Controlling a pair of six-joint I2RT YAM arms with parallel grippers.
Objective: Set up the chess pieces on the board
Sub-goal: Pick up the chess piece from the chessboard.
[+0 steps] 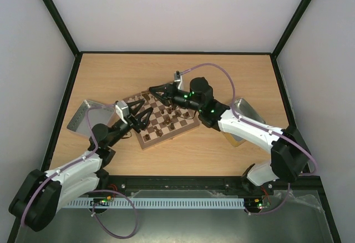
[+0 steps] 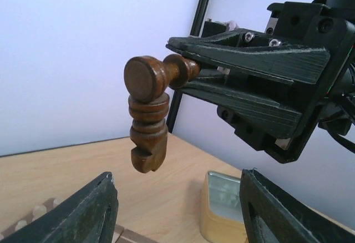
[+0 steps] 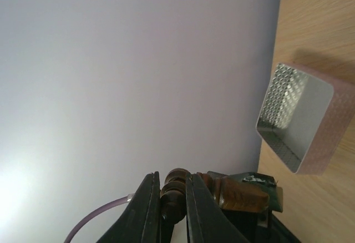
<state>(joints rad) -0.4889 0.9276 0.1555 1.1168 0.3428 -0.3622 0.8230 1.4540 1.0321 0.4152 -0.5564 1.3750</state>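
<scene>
- Right jaws are clamped narrow on a dark brown piece (image 2: 147, 115), held up in the air over the far side of the board (image 1: 166, 137). Most of the piece hangs out past the tips.
- It makes an odd L shape. Can't tell if it's one piece or two stuck together.
- Left jaws are wide apart w/ nothing between them, sitting just under that piece. Looks like a hand-over, prob.
- Risk: the grip is only on a thin turned neck, so the piece could swivel or slip out.
- Risk: if right lets go before left has closed, it drops onto the other pieces (image 1: 169, 122) mid-board and knocks them over.
- Risk: the two arms are v. near each other, so a small misjudged move means fingers clash.
- Silver tray (image 3: 272, 107) is on the counter (image 1: 111, 76), left of the board. It looks empty from the right wrist cam.
- Yellowish tin (image 2: 213, 177) is on the right side, shiny inside. Only part of it shows, so can't tell if anything's in it.
</scene>
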